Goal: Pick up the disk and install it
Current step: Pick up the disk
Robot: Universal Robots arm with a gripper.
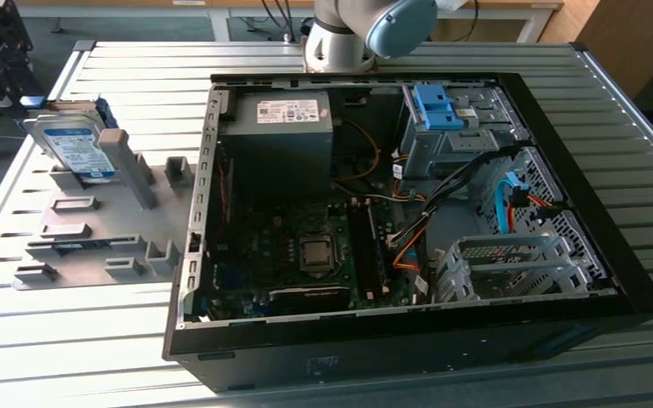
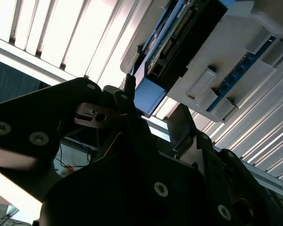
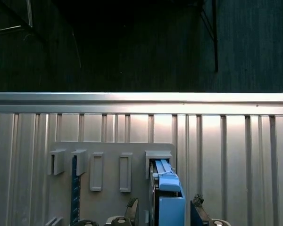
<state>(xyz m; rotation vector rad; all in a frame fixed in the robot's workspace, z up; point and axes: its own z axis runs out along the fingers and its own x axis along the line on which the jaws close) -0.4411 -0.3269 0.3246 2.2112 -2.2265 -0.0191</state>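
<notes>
The disk (image 1: pixel 75 146) stands on edge in a slot of the grey holder plate (image 1: pixel 88 229), on the table at the exterior view's left beside the open computer case (image 1: pixel 417 212). Silver body, white-and-blue label, blue frame. In the first wrist view the disk's blue frame (image 3: pixel 167 195) points toward the camera. My gripper (image 3: pixel 164 208) is open, with one fingertip (image 3: pixel 132 207) on each side of that frame. In the second wrist view the disk's connector edge (image 2: pixel 179 42) lies just beyond my gripper (image 2: pixel 154 100). I cannot tell whether the fingers touch it.
The case holds a dark grey power supply box (image 1: pixel 281 127), a blue clip (image 1: pixel 440 106) on the upper bay, cables and a silver drive cage (image 1: pixel 508 263). A thin blue strip (image 3: pixel 75 186) sits in another holder slot. The table edge (image 3: pixel 141 98) runs past the holder.
</notes>
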